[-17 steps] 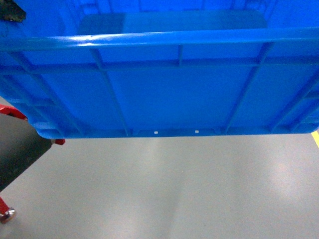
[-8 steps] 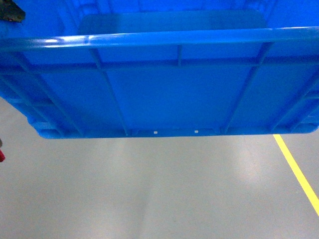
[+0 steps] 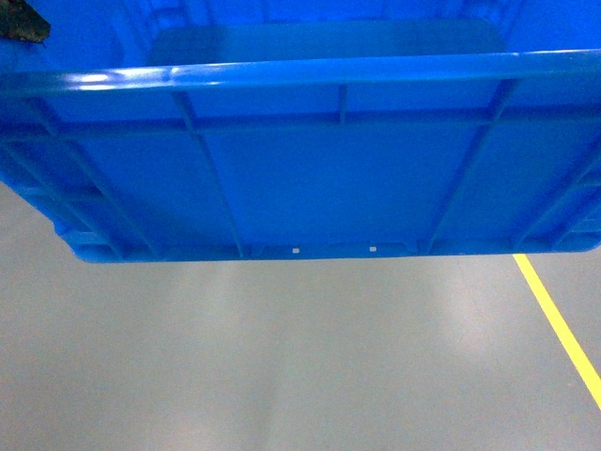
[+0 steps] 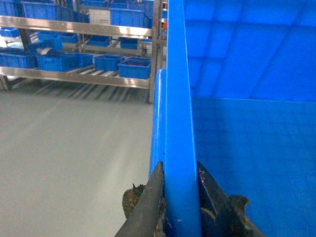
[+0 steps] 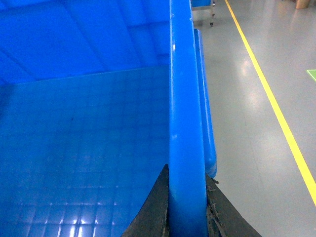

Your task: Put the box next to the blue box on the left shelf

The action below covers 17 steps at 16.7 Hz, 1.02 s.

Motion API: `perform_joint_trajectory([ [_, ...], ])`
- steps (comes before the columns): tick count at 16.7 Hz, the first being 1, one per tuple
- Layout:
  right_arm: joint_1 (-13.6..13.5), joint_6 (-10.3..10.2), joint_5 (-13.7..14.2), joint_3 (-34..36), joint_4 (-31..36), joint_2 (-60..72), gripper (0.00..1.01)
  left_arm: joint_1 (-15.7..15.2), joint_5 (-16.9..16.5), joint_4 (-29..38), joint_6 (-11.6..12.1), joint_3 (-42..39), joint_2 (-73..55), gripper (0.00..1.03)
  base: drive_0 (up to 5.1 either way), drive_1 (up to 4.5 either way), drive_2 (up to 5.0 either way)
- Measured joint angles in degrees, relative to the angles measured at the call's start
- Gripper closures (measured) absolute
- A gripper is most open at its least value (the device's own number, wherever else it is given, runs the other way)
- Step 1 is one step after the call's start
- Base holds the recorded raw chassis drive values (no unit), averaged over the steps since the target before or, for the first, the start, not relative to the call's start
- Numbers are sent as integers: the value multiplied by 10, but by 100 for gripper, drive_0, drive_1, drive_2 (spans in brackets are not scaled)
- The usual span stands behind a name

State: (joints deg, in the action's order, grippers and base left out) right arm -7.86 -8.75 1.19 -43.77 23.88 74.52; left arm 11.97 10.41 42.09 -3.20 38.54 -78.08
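Since the earlier head frames the black and red object at lower left has gone out of view and a yellow floor line has come in at lower right; the box sits in about the same spot in the frame. Box fills the top half of the head view, held up off the grey floor, near ribbed wall facing the camera, rim across the top. Left gripper is closed on the box's left rim, one finger each side of the wall, bottom centre of the left wrist view. Right gripper is clamped on the right rim the same way, bottom centre of the right wrist view. Shelf rack at upper left of the left wrist view, metal, with small blue bins on it, well apart from the box. Yellow line runs along the floor right of the box.
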Motion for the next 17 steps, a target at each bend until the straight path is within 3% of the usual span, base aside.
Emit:
perform_joint_trajectory([
  [17,0,0,0,0,1,3,93,0,0,2,0,0,0,93,-18,414,-451],
])
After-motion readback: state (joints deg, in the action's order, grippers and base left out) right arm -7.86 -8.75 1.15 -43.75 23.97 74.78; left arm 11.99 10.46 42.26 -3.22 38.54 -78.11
